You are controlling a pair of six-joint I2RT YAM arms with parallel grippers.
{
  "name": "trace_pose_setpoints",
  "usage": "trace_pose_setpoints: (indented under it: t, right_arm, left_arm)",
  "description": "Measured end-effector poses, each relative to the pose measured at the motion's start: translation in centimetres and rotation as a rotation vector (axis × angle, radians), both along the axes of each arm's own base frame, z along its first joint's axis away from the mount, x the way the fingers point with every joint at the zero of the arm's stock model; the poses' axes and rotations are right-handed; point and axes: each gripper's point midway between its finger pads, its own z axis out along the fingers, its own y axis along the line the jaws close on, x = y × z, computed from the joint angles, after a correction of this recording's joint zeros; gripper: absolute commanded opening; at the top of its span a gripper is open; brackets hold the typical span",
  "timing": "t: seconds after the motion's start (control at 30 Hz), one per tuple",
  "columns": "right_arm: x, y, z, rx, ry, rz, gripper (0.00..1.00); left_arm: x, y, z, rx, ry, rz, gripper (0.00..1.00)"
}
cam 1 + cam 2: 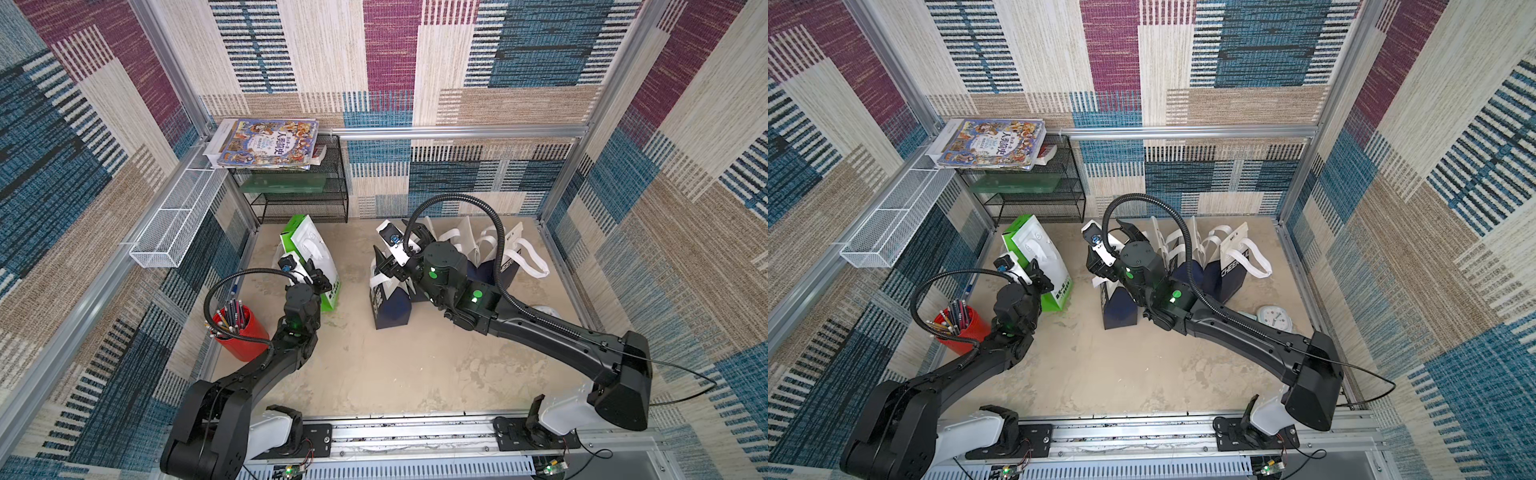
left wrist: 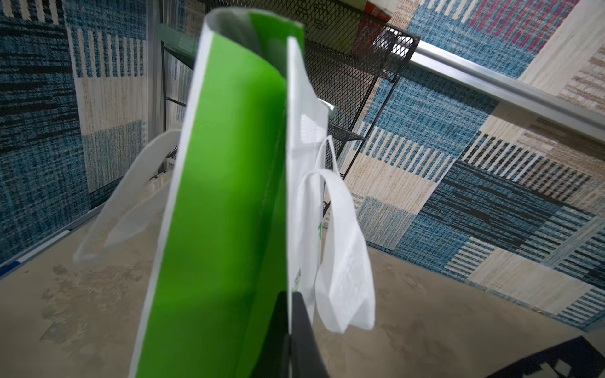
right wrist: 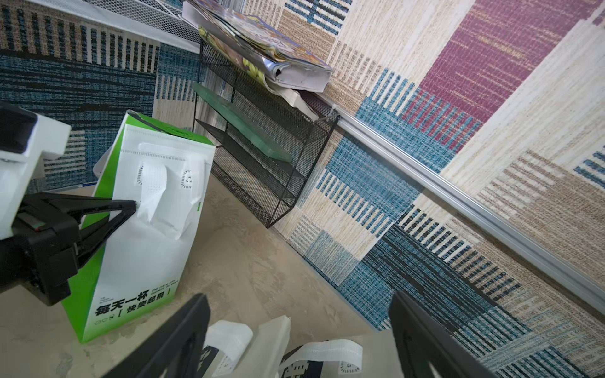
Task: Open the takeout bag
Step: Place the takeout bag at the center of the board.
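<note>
The green-and-white takeout bag (image 1: 309, 245) (image 1: 1034, 245) stands upright at the back left of the floor. My left gripper (image 1: 322, 278) (image 2: 289, 327) is shut on the near edge of its white front panel, with the green side panel (image 2: 222, 196) beside the jaws. The bag's top is parted a little and its white handles hang loose. From the right wrist view the bag's printed front (image 3: 154, 229) shows with the left gripper pinching it. My right gripper (image 1: 401, 245) (image 3: 298, 304) stands open with nothing between its fingers, above a navy-and-white bag (image 1: 390, 307) (image 1: 1119, 307).
Several more navy-and-white bags (image 1: 498, 257) stand at the back right. A black mesh shelf (image 1: 299, 195) with books (image 1: 270, 143) fills the back left corner, beside a white mesh basket (image 1: 174, 220). A red pencil cup (image 1: 241, 332) stands left; a white round dial (image 1: 1275, 318) lies right.
</note>
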Motion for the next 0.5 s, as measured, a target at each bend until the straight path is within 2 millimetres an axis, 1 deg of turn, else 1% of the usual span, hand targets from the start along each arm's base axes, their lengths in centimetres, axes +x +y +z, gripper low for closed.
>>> trace_pose_setpoints:
  t: [0.2, 0.3, 0.43, 0.5]
  right_arm:
    - [-0.5, -0.5, -0.8, 0.018, 0.018, 0.016, 0.89]
    - [-0.7, -1.0, -0.9, 0.031, 0.026, 0.017, 0.89]
    - [-1.1, -1.5, -1.2, 0.046, 0.034, 0.02, 0.88]
    - [-1.2, -1.9, -1.3, 0.058, 0.04, 0.02, 0.89]
  left_arm:
    - [0.8, -0.7, -2.1, -0.009, 0.054, -0.039, 0.0]
    - [0.8, -0.8, -2.6, -0.015, 0.063, -0.049, 0.0]
    - [-0.2, -0.6, -3.4, -0.053, 0.076, -0.049, 0.0]
    - [-1.1, -0.4, -4.0, -0.073, 0.087, -0.05, 0.05]
